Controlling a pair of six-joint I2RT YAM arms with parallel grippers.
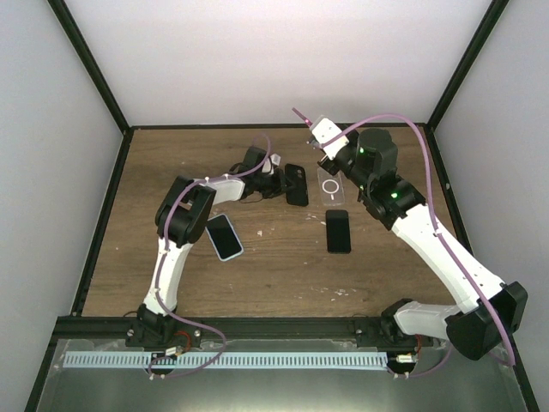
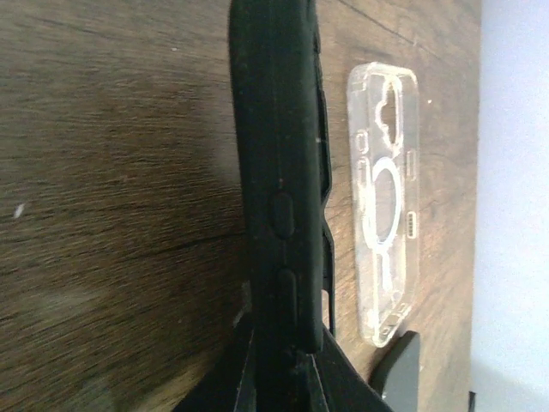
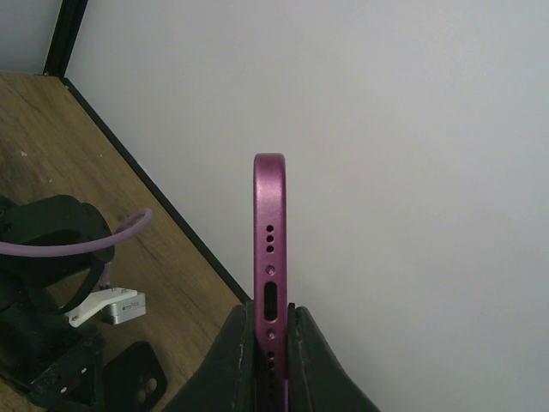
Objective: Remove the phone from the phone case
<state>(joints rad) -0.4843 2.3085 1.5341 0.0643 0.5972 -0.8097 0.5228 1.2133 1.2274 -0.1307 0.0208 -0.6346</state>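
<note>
The right pincer [image 3: 269, 330] is closed to a narrow gap on the lower end of a bare purple phone [image 3: 268, 223]. It holds the phone upright on edge in the air, with the charging port and speaker holes facing the wrist camera. The phone looks stiff and smooth-sided, probably slippery and breakable, so pinching its two flat faces, as here, seems the safest hold. Below and to the left of this pincer, the left pincer [image 2: 286, 365] is clamped on one long side of a black phone case [image 2: 279, 172], which is about flat, back up, over the wooden table [image 2: 111, 172]. Whether anything sits inside it cannot be told. The case looks rubbery and should flex. Just to the right of that grip, as its own camera sees it, a clear case [image 2: 386, 202] lies flat and empty, with wood showing through.
</note>
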